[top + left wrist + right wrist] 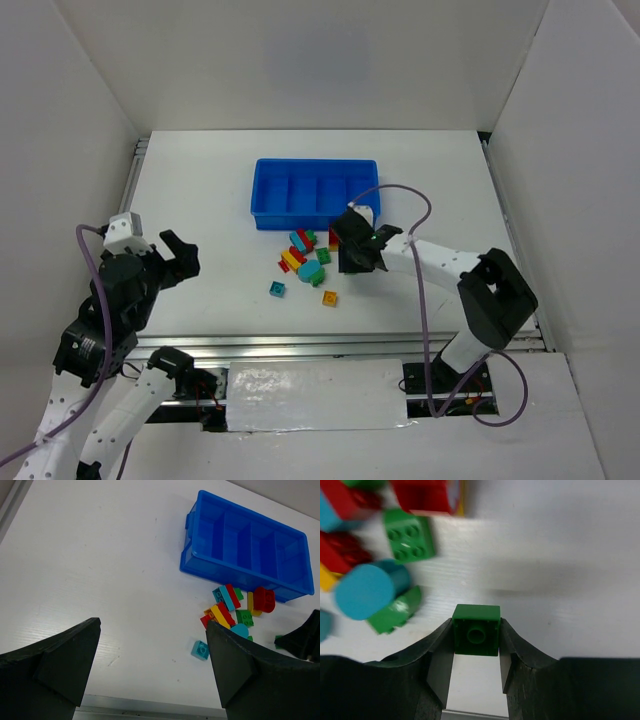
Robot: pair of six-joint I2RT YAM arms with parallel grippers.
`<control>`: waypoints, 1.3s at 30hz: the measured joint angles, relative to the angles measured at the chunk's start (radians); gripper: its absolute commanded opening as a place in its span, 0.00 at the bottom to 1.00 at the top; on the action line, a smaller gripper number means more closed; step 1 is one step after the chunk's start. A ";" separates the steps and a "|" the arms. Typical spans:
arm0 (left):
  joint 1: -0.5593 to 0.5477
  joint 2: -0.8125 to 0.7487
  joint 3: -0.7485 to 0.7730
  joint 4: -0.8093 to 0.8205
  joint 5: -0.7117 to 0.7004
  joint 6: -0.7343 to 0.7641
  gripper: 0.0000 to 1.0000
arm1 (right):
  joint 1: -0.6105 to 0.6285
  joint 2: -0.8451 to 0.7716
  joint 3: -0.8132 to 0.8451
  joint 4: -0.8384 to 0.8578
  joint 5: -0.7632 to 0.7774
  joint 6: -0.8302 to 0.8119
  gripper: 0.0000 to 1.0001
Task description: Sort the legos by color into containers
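Observation:
My right gripper (352,250) is shut on a small green square lego (476,614), gripped on both sides by the fingers, just right of the pile and in front of the blue tray. The lego pile (305,255) of red, yellow, green and teal pieces lies in front of the blue four-compartment tray (258,195), whose compartments look empty. The round teal piece (367,590), a green brick (410,535) and a red piece (422,495) show in the right wrist view. My left gripper (152,625) is open and empty, raised at the table's left.
A lone teal brick (277,289) and a lone yellow brick (330,298) lie nearer the front edge than the pile. The tray's front wall (235,572) and the pile (230,610) also show in the left wrist view. White walls enclose the table.

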 measured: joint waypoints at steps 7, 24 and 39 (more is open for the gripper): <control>0.000 0.027 -0.001 0.000 0.011 0.003 0.99 | -0.113 -0.043 0.346 -0.077 0.047 -0.105 0.03; 0.000 0.051 -0.001 0.005 0.034 0.025 0.99 | -0.383 0.544 1.007 -0.265 0.043 -0.293 0.19; 0.000 0.068 -0.002 0.007 0.051 0.026 1.00 | -0.382 0.560 1.047 -0.281 0.003 -0.320 0.78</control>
